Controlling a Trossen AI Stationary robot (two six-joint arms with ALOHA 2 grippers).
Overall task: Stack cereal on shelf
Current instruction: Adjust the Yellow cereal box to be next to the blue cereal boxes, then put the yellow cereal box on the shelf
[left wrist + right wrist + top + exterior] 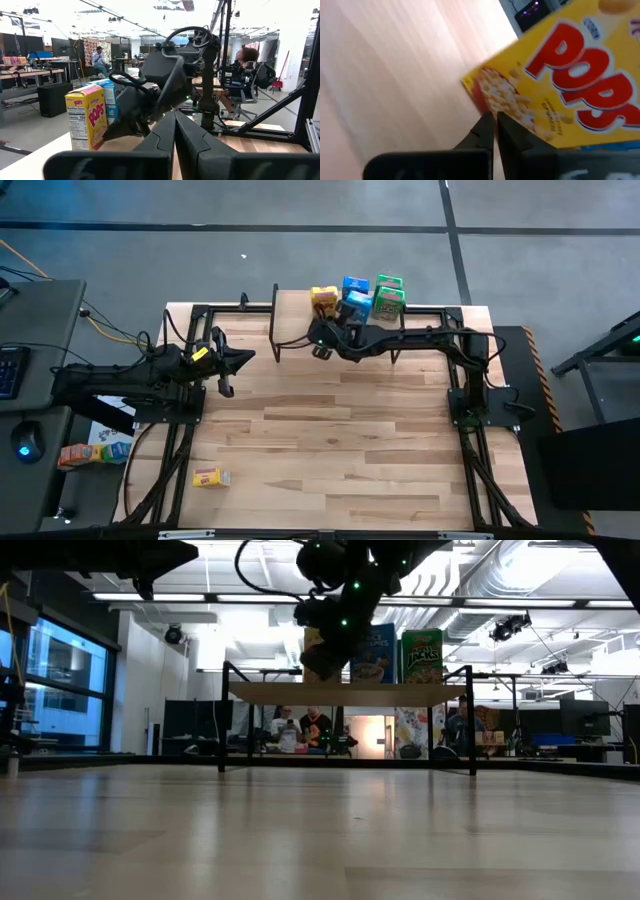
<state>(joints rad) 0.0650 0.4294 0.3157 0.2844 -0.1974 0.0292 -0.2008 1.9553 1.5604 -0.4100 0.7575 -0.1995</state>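
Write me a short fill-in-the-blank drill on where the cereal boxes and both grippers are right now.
1. The cereal box lying alone on the table near the front edge is ____.
2. The right gripper is at the shelf beside the yellow box, its fingers ____.
3. Counting every colour, ____ boxes are on the shelf.
4. The left gripper holds ____.

Missing words: yellow; shut; five; nothing
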